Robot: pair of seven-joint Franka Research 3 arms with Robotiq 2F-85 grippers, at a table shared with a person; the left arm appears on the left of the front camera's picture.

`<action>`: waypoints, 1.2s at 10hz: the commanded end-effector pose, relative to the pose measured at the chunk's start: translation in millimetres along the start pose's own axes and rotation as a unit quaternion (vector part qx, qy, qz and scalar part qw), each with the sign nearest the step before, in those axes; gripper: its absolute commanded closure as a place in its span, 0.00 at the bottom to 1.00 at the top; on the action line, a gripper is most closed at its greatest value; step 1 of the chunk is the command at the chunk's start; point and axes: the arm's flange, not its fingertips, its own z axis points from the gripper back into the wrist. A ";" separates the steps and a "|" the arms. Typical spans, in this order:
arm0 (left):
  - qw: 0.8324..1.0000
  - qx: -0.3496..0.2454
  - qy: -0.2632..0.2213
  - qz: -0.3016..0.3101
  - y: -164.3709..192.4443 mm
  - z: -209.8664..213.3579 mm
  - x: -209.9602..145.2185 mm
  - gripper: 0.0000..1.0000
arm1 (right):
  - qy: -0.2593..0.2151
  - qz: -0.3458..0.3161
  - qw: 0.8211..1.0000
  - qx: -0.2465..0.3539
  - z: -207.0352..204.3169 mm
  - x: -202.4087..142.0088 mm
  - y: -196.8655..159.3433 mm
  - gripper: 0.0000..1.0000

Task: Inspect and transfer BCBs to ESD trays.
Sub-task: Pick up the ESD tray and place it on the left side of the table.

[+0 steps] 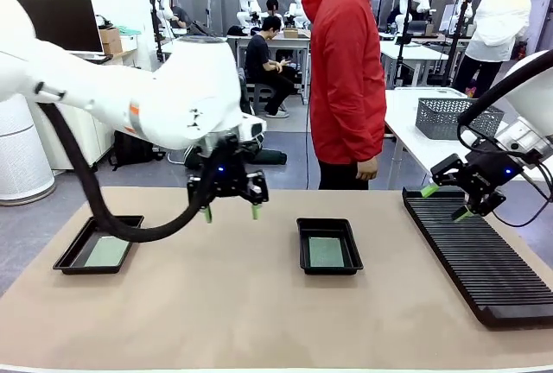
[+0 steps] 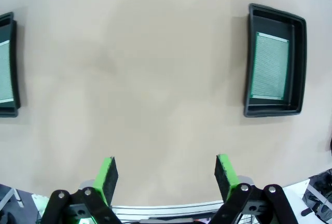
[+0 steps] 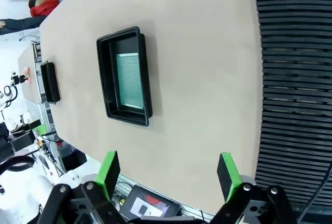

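BCBs: from the front, one is lying in the left tray (image 1: 98, 245), another (image 1: 327, 252) in the middle tray (image 1: 329, 246). I am holding the left gripper (image 1: 231, 211) above bare table between them, jaws wide, empty; the right gripper (image 1: 448, 203) is hovering over the rack (image 1: 475, 256), also wide and empty.

Left wrist: middle board (image 2: 270, 67) is sitting ahead and to one side of the fingers (image 2: 106, 178), long axis running along them.

Right wrist: same board (image 3: 129, 80) is lying ahead, off to one side, rack (image 3: 295, 79) opposite. I am judging both arms about equally near.
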 end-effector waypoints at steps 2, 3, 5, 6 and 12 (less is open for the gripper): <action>1.000 0.019 -0.004 -0.020 -51.9 -22.9 10.4 0.00 | -0.002 0.000 1.000 -0.006 -1.3 -0.7 9.6 0.00; 0.999 0.023 -0.006 -0.023 -67.3 -30.5 11.2 0.00 | -0.002 0.000 1.000 -0.006 -1.3 -0.7 9.6 0.00; 0.999 0.023 -0.015 -0.027 -97.2 -45.5 15.0 0.00 | -0.002 0.000 1.000 -0.006 -1.3 -0.7 9.6 0.00; 0.999 0.027 -0.019 -0.028 -108.9 -53.4 18.1 0.00 | -0.002 0.000 1.000 -0.006 -1.3 -0.7 9.6 0.00; 0.999 0.039 -0.006 -0.038 -144.7 -105.1 39.9 0.00 | -0.002 0.000 1.000 -0.006 -1.3 -0.7 9.6 0.00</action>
